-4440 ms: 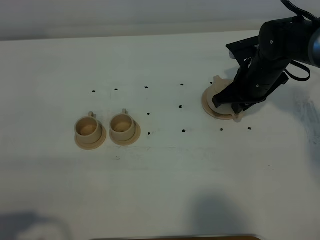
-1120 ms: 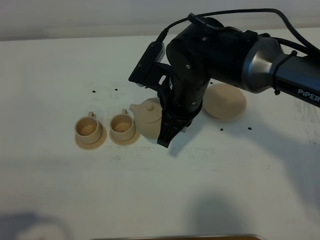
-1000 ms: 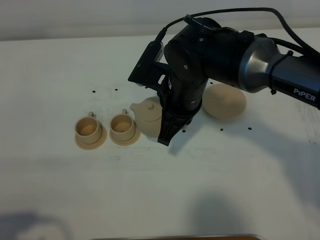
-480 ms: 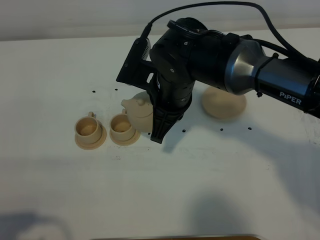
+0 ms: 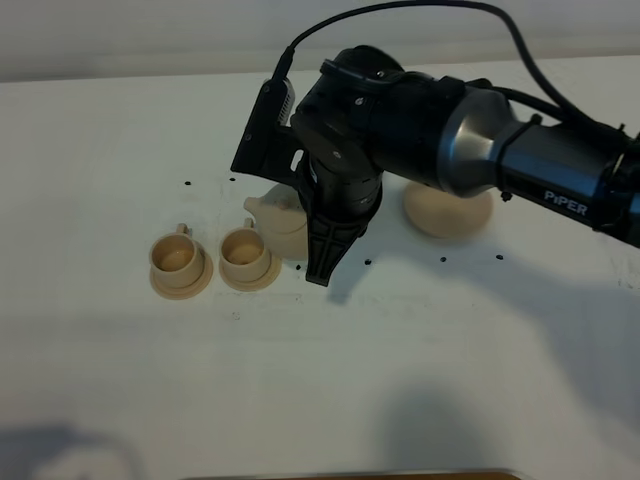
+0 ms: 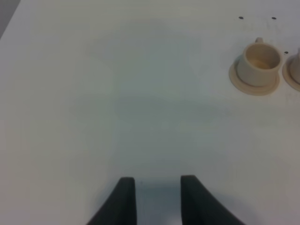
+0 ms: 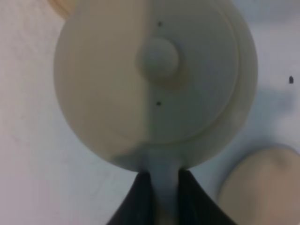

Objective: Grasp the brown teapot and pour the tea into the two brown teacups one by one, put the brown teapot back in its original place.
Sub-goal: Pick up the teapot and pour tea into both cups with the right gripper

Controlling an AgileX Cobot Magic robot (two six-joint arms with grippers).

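The brown teapot hangs in my right gripper, its spout just beside and slightly above the nearer of the two brown teacups. The farther teacup stands to its left, each on its own saucer. In the right wrist view the teapot is seen lid-up, and the right gripper is shut on its handle. The original place, a round tan disc, lies bare behind the arm. My left gripper hovers over bare table, jaws slightly apart and holding nothing, with one teacup far ahead.
The white table carries small dark dots around the cups and disc. The bulky right arm reaches across the middle and hides the teapot's rear half. A brown strip runs along the front edge.
The right arm has carried the teapot left from on top of the disc toward the cups; its spout is now close to the nearer teacup. The left gripper has not moved.
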